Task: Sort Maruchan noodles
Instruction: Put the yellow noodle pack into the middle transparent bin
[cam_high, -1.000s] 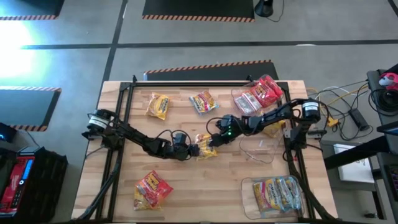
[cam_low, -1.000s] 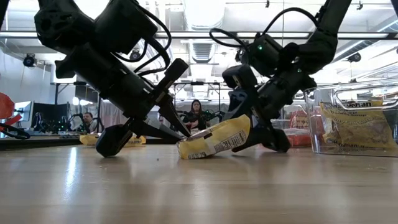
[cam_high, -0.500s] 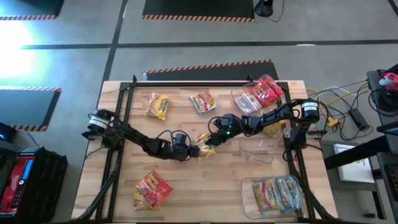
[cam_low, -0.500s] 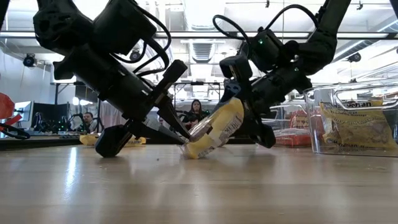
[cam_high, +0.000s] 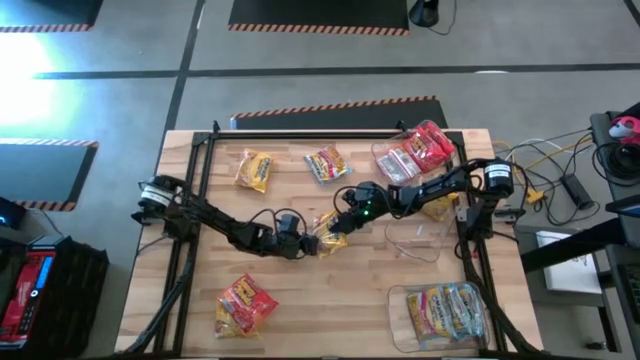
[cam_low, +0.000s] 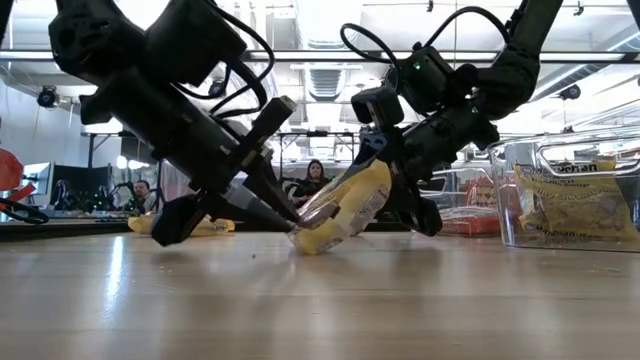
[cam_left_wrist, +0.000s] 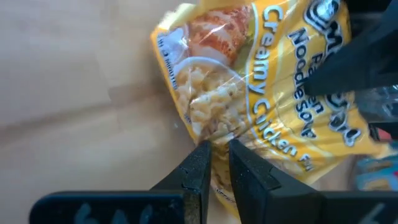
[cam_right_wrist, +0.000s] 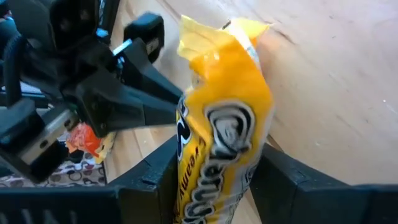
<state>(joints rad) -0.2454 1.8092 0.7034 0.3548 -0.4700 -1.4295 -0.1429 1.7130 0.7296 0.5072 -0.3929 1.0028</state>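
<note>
On the wooden slatted table (cam_high: 330, 290), the left gripper (cam_high: 308, 243) reaches in toward the middle. Its two dark fingers (cam_left_wrist: 198, 167) are pinching the lower edge of the yellow crinkly plastic Creamy Chicken noodle packet (cam_low: 343, 208), where that edge meets the wood. In the left wrist view the closed tips pinch the packet (cam_left_wrist: 267, 106), beside the printed picture of noodles.

The packet stands tilted on one corner near the table's centre, its upper part leaning toward the right arm. The right gripper (cam_high: 340, 222) comes down over that upper part. In the right wrist view the packet (cam_right_wrist: 227, 130) lies between the two dark fingers (cam_right_wrist: 155, 171), one on each flat side, closing around it. Whether both pads already press on the wrapper cannot be told for certain, though the packet is propped up off the table between them.

Elsewhere on the table, going left to right: a red and yellow packet (cam_high: 243, 303) near the front left, a yellow packet (cam_high: 254, 170) at the back left, another red and yellow packet (cam_high: 327, 163) at the back centre, a clear plastic tub of red packets (cam_high: 418, 152) at the back right, and a clear plastic tub of light blue and yellow packets (cam_high: 445, 312) at the front right.
</note>
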